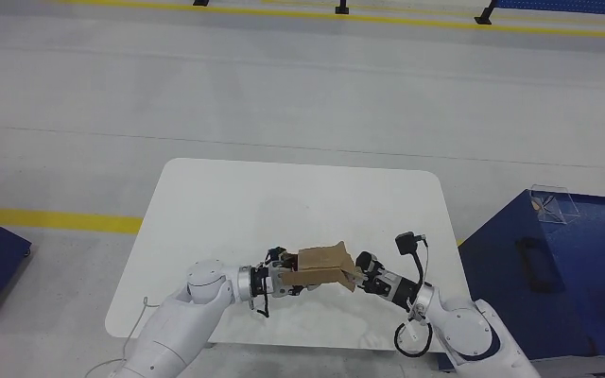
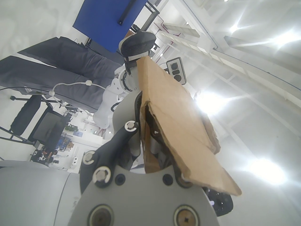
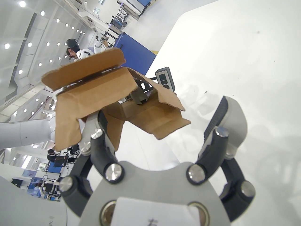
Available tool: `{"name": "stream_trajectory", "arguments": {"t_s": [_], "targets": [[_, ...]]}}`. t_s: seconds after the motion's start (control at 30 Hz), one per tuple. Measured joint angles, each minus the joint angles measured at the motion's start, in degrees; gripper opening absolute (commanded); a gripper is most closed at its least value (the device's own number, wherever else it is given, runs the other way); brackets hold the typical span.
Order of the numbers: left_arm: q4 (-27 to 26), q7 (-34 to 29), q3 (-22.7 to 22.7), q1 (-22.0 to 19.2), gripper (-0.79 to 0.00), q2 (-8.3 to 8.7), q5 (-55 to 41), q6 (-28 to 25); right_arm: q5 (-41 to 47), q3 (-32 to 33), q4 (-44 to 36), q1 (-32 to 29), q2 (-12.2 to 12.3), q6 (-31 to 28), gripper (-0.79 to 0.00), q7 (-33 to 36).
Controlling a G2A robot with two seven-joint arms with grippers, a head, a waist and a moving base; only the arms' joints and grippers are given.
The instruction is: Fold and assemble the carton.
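A brown carton [image 1: 321, 263], part folded with loose flaps, hangs well above the near half of the white table [image 1: 284, 198], between the two arms. My left gripper [image 1: 282, 275] is at the carton's left end and is shut on a wall of it; in the left wrist view that cardboard wall [image 2: 169, 109] runs out from between the fingers [image 2: 128, 128]. My right gripper [image 1: 359, 270] is at the carton's right end. It stands open [image 3: 160, 118], one finger [image 3: 225, 116] out in free air and the other behind a hanging flap of the carton [image 3: 94, 92].
A blue cabinet [image 1: 539, 274] stands right of the table, with a clear plastic stand [image 1: 550, 203] on top. The table's far half is bare white surface. A yellow floor line [image 1: 66, 220] runs off to the left.
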Motion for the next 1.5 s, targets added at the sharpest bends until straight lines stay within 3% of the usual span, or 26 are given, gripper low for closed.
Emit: {"name": "stream_trajectory", "arguments": {"t_s": [0.23, 0.37, 0.83, 1.07, 1.3, 1.5], "targets": [[1.0, 1.0, -0.1, -0.4, -0.785, -0.15, -1.5, 2.4, 0.3, 1.8, 1.1, 0.3, 0.0, 1.7, 0.000, -1.7], [1.1, -1.6, 0.3, -0.6, -0.785, -0.21, -2.4, 4.0, 0.5, 2.2, 3.5, 1.6, 0.0, 4.1, 0.000, -1.3], [-1.7, -4.9, 0.2, 0.4, -0.785, 0.36, 1.7, -3.0, -0.8, -1.9, 8.8, 5.6, -0.8, 5.2, 0.000, -0.9], [-2.3, -2.8, -0.8, 1.1, -0.785, 0.67, 2.8, -4.4, 0.9, 0.3, 5.7, 3.1, -0.5, 0.9, 0.000, -1.4], [-3.6, -2.5, -1.2, 1.5, -0.785, 0.90, 4.6, -7.6, -0.1, 1.9, 3.5, 1.3, -0.2, 2.0, 0.000, -0.3], [-3.2, 1.0, -1.4, 1.6, -0.785, 0.81, 4.6, -6.6, 0.1, 1.2, 2.2, 0.8, -0.3, 1.7, 0.000, 0.3]]}}
